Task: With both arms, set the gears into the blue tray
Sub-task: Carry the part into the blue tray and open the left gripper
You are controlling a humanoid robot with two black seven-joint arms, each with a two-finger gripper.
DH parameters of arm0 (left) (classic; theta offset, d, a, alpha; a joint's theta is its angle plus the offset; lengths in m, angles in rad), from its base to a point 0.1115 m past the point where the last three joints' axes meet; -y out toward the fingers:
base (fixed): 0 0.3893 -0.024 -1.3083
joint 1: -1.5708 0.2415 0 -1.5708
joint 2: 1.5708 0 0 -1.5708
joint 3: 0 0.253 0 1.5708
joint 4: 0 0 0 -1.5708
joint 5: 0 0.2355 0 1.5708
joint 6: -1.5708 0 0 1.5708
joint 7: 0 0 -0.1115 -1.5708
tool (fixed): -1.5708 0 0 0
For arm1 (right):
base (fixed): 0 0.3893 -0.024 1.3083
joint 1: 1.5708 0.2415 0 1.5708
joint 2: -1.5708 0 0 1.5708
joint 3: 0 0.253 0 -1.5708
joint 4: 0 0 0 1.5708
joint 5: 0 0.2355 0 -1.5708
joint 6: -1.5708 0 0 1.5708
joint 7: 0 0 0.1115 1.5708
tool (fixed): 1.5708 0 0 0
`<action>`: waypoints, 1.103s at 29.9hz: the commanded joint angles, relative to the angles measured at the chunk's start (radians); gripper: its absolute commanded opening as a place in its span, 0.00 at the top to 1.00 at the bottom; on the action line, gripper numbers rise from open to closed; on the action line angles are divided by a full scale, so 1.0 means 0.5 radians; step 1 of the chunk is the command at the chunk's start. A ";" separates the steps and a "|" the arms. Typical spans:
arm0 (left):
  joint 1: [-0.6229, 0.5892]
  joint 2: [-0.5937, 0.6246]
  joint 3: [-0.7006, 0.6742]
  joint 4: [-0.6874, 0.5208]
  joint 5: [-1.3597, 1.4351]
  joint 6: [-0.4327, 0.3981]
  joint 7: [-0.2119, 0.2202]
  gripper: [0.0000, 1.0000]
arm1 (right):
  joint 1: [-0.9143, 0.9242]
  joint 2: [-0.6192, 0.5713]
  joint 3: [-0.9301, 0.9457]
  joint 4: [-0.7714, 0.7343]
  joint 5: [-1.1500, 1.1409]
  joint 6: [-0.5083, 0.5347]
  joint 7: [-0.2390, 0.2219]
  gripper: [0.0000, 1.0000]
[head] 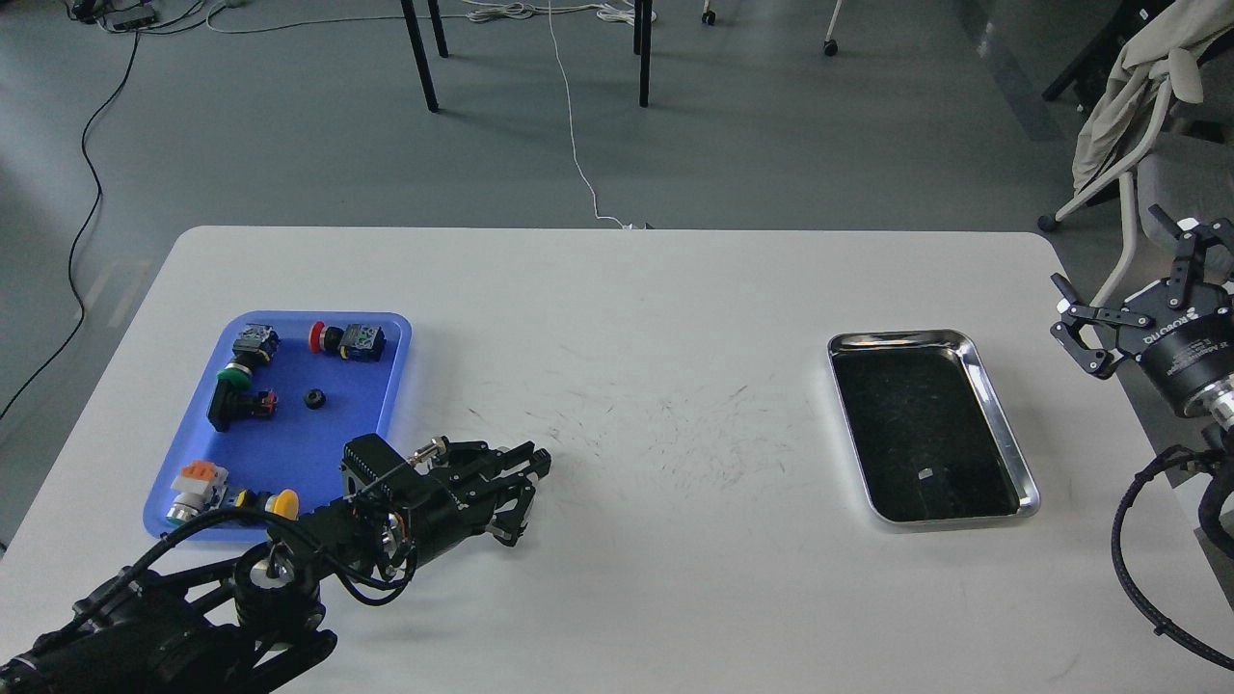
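The blue tray (294,439) lies at the table's left. One small black gear (312,397) rests near its middle, among coloured push-button switches (347,339). My left gripper (533,466) hovers low over the table just right of the tray's near corner. Its fingers are drawn together on a second gear, which is hidden between the fingertips. My right gripper (1123,280) stands open and empty off the table's right edge, beyond the steel tray.
A shiny steel tray (1005,424) with a dark inside lies at the right of the white table (675,318). More switches (198,485) sit at the blue tray's near end. A chair with cloth (1138,87) stands at the far right.
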State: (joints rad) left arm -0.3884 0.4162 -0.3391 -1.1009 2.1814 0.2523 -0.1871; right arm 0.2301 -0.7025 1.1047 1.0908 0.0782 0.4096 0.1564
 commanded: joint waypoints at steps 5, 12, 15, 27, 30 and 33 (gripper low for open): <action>-0.042 0.342 -0.135 -0.310 0.001 0.032 -0.006 0.96 | 0.015 -0.003 0.000 0.003 -0.006 0.000 0.000 0.02; -0.076 0.919 -0.135 -0.495 -0.294 0.054 -0.098 0.95 | 0.022 -0.003 -0.007 0.006 -0.015 0.000 0.000 0.02; -0.046 1.069 -0.104 -0.489 -0.591 0.032 -0.129 0.94 | 0.025 -0.003 -0.010 0.006 -0.015 0.000 0.000 0.02; -0.021 1.101 0.104 -0.421 -1.233 -0.188 -0.172 0.92 | 0.031 0.000 -0.025 0.000 -0.018 0.000 0.000 0.02; -0.021 1.088 0.101 -0.418 -1.301 -0.259 -0.163 0.90 | 0.031 0.000 -0.025 0.000 -0.018 -0.003 0.000 0.02; -0.021 1.085 0.101 -0.391 -1.387 -0.262 -0.147 0.86 | 0.031 0.000 -0.025 0.000 -0.018 -0.003 0.000 0.02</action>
State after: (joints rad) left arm -0.3984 0.9615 -0.2882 -1.3085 1.5246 0.1274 -0.2676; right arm 0.2455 -0.7026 1.0921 1.0909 0.0690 0.4086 0.1564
